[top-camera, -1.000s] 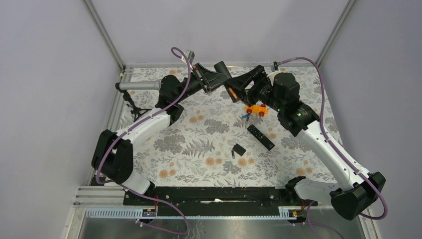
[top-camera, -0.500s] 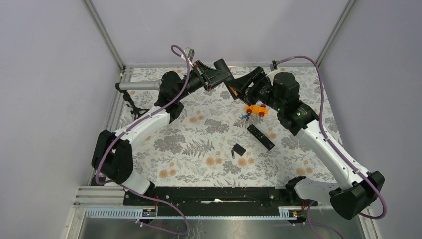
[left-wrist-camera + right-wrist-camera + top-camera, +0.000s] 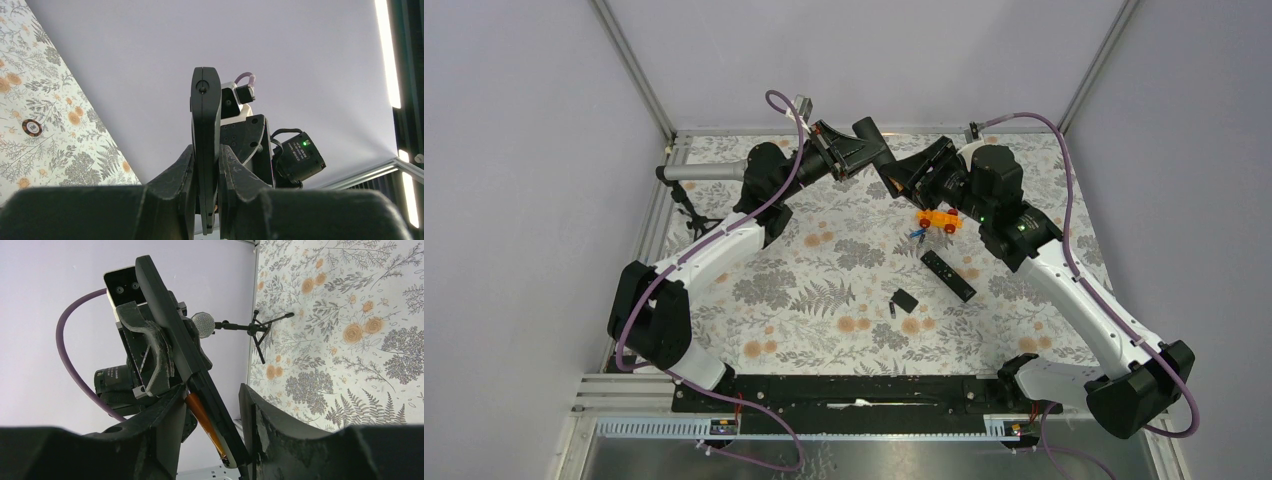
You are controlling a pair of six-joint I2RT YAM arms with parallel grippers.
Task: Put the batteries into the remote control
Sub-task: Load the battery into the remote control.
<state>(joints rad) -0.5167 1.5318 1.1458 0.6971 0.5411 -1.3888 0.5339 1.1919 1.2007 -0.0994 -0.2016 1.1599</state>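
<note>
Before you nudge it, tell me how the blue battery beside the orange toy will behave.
The battery appears to lie on its side on the flat tablecloth, so a push would probably roll it. It looks tiny next to the toy, so it is likely light and easily flicked away.

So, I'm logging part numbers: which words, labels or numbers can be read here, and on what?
Nothing is legible in any view.
Printed label on the black camera box with the green light: too small to read.
Pale print on the black housing by the purple cable: blurred, unreadable.
</note>
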